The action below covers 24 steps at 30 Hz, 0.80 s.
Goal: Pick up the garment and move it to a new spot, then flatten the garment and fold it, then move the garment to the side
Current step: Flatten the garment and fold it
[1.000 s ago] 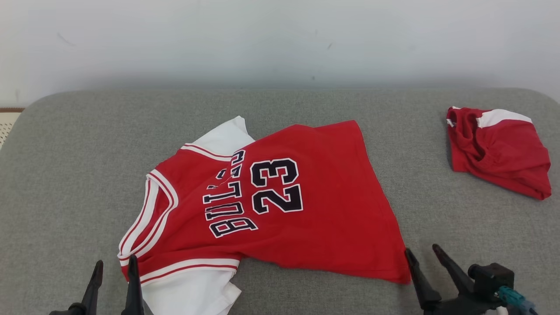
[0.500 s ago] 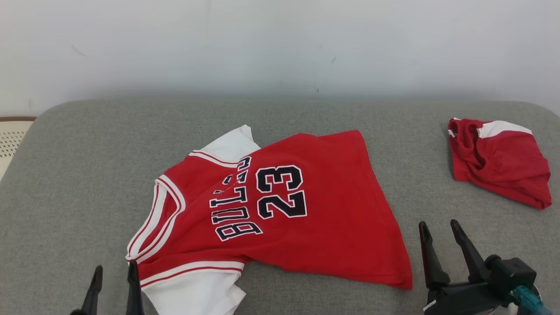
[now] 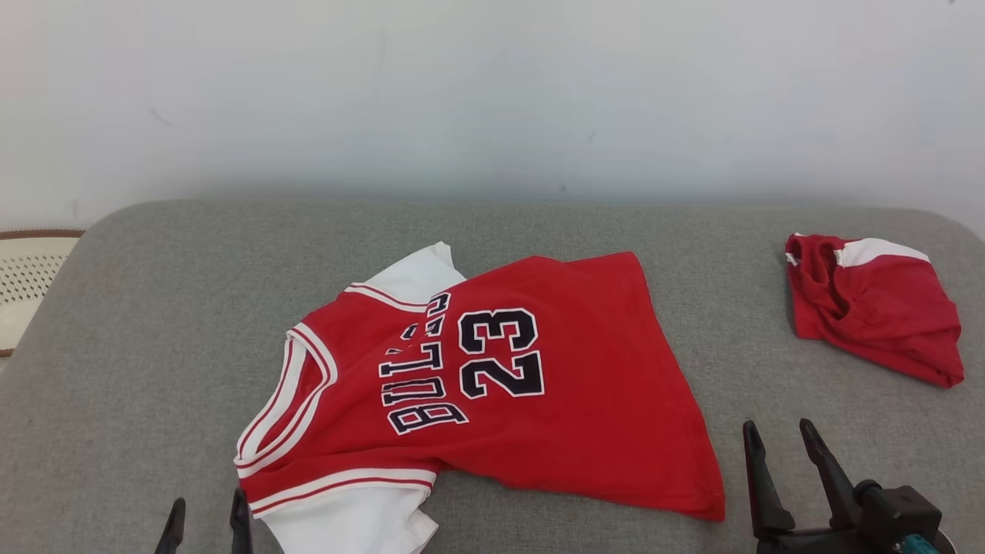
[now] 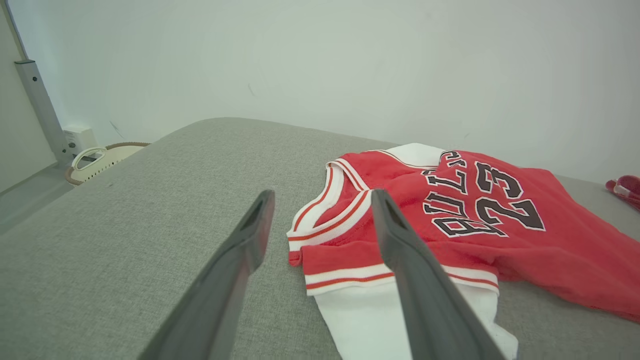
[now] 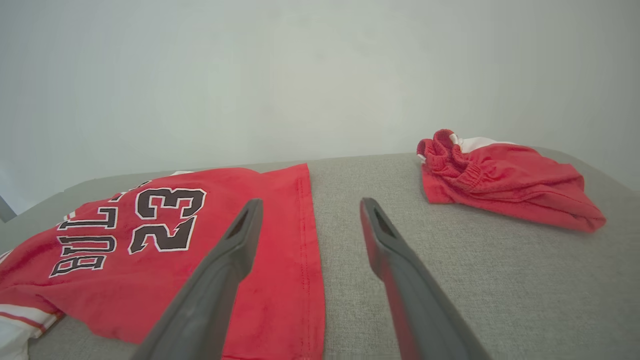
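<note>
The garment, a red jersey (image 3: 592, 400) with white sleeves and "23" in black, lies spread but wrinkled on the grey cushion (image 3: 154, 323), collar to the left. My left gripper (image 3: 209, 500) is open just beside the near white-trimmed sleeve, with nothing between its fingers. In the left wrist view the left gripper (image 4: 322, 195) points at the jersey (image 4: 550, 240) and its sleeve trim. My right gripper (image 3: 777, 425) is open and empty, just right of the jersey's near hem corner. In the right wrist view the right gripper (image 5: 311, 202) straddles the hem edge of the jersey (image 5: 150, 250).
A crumpled pair of red shorts (image 3: 877, 315) with a white stripe lies at the cushion's far right, also the red shorts (image 5: 505, 180). A pale perforated basket (image 3: 23, 277) stands off the cushion's left edge. A white wall rises behind the cushion.
The camera has moved, so the whole picture sits lower. Relative to the jersey, my right gripper has shifted a little right of the hem corner. The jersey itself lies as before.
</note>
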Motion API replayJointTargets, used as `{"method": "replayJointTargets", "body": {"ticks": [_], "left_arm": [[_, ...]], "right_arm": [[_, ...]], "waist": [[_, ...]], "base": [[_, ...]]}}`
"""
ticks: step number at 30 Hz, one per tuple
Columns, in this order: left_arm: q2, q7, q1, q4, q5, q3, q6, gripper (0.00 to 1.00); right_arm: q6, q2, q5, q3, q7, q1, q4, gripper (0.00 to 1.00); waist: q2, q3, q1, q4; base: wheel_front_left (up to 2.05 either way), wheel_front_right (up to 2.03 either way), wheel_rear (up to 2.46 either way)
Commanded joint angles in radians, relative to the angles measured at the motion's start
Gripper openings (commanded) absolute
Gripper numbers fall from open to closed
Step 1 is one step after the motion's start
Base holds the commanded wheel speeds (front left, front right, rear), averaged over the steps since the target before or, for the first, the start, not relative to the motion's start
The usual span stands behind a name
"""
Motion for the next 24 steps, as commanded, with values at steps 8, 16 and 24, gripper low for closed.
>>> {"method": "replayJointTargets", "body": {"ticks": [8,16,24], "left_arm": [[0.013,-0.002,0.028,0.007,0.036,-0.010,0.005,1.00],[0.023,-0.002,0.033,0.011,0.048,-0.019,0.007,1.00],[0.032,-0.002,0.030,0.019,0.047,-0.028,0.008,1.00]], "right_arm": [[-0.001,0.016,-0.026,-0.011,-0.004,0.021,0.015,1.00],[-0.001,0.020,-0.024,-0.012,-0.004,0.021,0.019,1.00],[-0.001,0.021,-0.020,-0.011,-0.001,0.017,0.022,1.00]], "waist": [[0.0000,-0.015,0.0001,0.001],[0.0000,-0.019,0.0001,0.002],[0.0000,-0.020,0.0001,0.001]], "base": [[0.00,0.00,0.00],[0.00,0.00,0.00],[0.00,0.00,0.00]]}}
